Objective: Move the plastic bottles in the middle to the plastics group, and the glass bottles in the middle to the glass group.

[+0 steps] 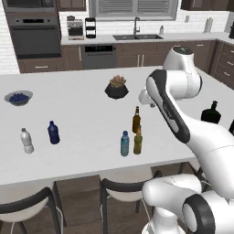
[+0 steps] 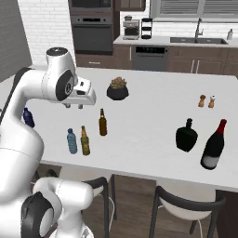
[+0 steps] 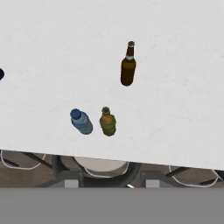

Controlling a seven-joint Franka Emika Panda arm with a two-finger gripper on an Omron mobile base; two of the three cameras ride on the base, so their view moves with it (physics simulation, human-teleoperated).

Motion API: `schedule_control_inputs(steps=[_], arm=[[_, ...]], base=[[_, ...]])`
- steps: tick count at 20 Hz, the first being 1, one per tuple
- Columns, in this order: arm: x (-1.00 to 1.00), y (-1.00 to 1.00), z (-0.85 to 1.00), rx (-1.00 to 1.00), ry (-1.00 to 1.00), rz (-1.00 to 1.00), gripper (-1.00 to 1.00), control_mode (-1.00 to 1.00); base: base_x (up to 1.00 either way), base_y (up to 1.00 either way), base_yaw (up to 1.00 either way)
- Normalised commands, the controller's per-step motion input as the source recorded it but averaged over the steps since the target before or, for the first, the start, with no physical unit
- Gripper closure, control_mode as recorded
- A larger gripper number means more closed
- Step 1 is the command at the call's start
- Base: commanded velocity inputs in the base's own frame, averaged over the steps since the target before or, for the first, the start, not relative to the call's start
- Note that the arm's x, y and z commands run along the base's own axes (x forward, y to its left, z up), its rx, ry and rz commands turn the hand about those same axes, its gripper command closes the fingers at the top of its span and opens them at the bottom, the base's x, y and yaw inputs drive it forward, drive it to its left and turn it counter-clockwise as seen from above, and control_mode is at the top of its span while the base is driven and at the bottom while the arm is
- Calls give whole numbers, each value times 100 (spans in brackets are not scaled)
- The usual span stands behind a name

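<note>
Two base views flank the arm; hand view looks straight down — all share the counter [image 1: 82, 128].

Teal bottle [image 3: 81, 121] and olive bottle [image 3: 107, 122] stand close together; amber bottle [image 3: 128, 69] stands apart.

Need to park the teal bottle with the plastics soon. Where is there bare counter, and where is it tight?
Bare counter lies between the navy bottle and the teal bottle, and between the amber bottle and the black bottle. It is tight where the teal bottle stands next to the olive bottle.
</note>
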Motion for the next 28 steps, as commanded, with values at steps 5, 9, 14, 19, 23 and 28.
schedule_control_inputs(steps=[5, 9, 14, 19, 23, 28], arm=[[-14, -1, -14, -1, 0, 0, -100, -100], [-38, 6, -59, -9, 3, 0, -100, -100], [-10, 59, -51, 0, 13, -19, -100, -100], [11, 69, -30, 6, 10, -33, -100, -100], [36, 44, -12, 18, 10, -39, -100, -100], [46, 16, -13, 13, 11, -32, -100, -100]], base=[[0, 0, 0], [0, 0, 0], [0, 0, 0], [0, 0, 0], [0, 0, 0], [0, 0, 0]])
